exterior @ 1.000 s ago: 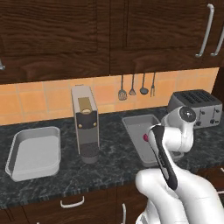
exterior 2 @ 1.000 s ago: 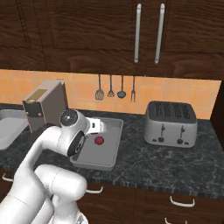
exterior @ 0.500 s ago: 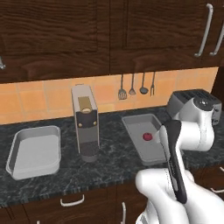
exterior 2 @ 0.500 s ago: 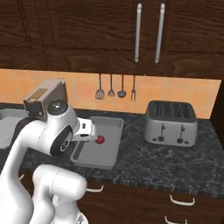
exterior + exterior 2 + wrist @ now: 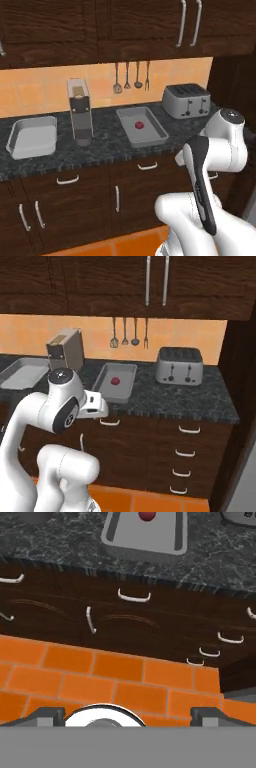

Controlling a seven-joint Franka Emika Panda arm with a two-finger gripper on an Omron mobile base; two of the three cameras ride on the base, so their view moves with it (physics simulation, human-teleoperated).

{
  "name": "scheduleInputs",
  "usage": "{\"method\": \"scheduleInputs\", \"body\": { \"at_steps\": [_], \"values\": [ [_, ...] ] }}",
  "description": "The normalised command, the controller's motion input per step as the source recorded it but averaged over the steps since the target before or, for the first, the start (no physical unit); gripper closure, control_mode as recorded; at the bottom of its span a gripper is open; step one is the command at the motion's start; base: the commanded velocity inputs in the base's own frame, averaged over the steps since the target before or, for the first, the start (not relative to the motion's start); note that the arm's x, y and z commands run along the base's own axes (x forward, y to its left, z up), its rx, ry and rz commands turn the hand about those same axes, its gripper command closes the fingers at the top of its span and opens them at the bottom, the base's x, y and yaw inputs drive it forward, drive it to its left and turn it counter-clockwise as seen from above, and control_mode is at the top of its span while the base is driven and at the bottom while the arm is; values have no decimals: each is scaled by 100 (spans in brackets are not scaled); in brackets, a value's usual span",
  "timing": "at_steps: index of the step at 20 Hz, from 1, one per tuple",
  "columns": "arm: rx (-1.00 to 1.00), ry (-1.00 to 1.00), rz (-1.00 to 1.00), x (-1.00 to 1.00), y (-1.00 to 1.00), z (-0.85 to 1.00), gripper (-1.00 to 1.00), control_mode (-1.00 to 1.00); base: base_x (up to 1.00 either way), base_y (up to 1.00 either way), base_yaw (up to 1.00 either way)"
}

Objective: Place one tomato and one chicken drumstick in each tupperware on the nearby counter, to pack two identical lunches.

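Tomato is sitting alone in the tupperware at twelve o'clock on the surface, so the released, empty jaws ought to be fetching a drumstick next.

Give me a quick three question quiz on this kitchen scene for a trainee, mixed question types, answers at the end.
1. True or false: the tomato lies inside the tupperware beside the toaster.
2. The other tupperware left of the coffee machine holds: A) a tomato B) a drumstick C) nothing visible.
3. Fill in: the gripper, over the orange floor, has its jaws ____.

Key: 1 true; 2 C; 3 open.
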Motion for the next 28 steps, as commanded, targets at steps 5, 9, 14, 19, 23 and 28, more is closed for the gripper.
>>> {"method": "scheduleInputs", "body": {
  "at_steps": [5,9,14,19,23,28],
  "values": [
    [0,0,0,0,0,0,-100,100,-98,-99,-27],
    [0,0,0,0,0,0,-100,100,-42,-100,-18],
    [0,0,0,0,0,0,-100,100,0,-100,-7],
    [0,0,0,0,0,0,-100,100,22,-100,-29],
    [0,0,0,0,0,0,-100,100,56,-72,-59],
    [0,0,0,0,0,0,-100,100,68,-74,-57]
  ]
}}
